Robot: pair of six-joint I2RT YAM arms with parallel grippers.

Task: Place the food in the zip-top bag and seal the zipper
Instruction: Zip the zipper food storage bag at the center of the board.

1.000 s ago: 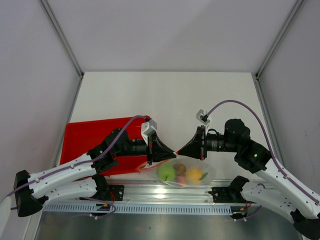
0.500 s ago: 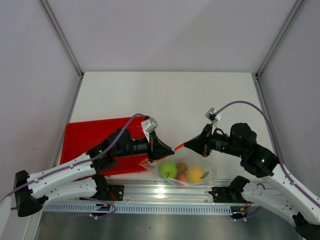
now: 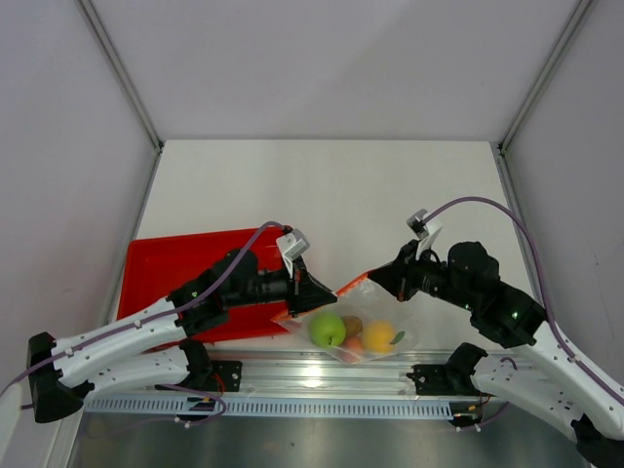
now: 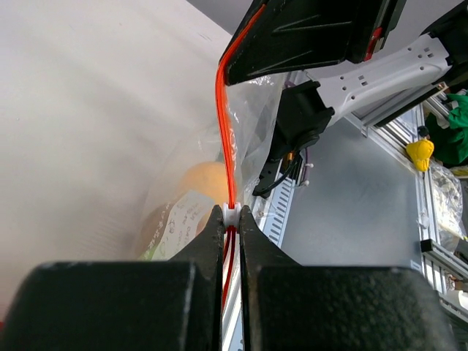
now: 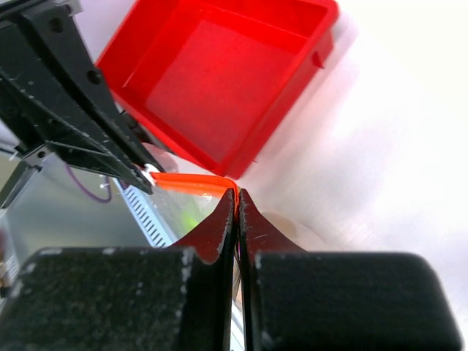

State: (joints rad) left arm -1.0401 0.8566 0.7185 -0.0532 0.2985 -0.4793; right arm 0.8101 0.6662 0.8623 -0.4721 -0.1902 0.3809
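The clear zip-top bag [image 3: 363, 314] lies at the near table edge with the food inside: green apple [image 3: 327, 330], yellow-orange fruit [image 3: 380, 337], small brown one [image 3: 353, 325] and peach [image 3: 352, 344]. The red-orange zipper [image 3: 356, 282] stretches between my two grippers. My left gripper [image 3: 330, 292] is shut on the zipper at its white slider [image 4: 232, 213]; the strip [image 4: 223, 110] runs up to the right gripper. My right gripper [image 3: 376, 276] is shut on the zipper's other end [image 5: 237, 192]; the strip [image 5: 191, 181] runs left to the left gripper's fingers [image 5: 139, 179].
The red rectangular tray [image 3: 161, 263] sits left of the bag under the left arm; it also shows in the right wrist view [image 5: 219, 80]. The aluminium rail [image 3: 292, 375] with the arm bases runs along the near edge. White walls enclose the table.
The grippers were close together; the right gripper has drawn back to the right. The zipper strip now shows stretched between them. The left gripper has barely moved.
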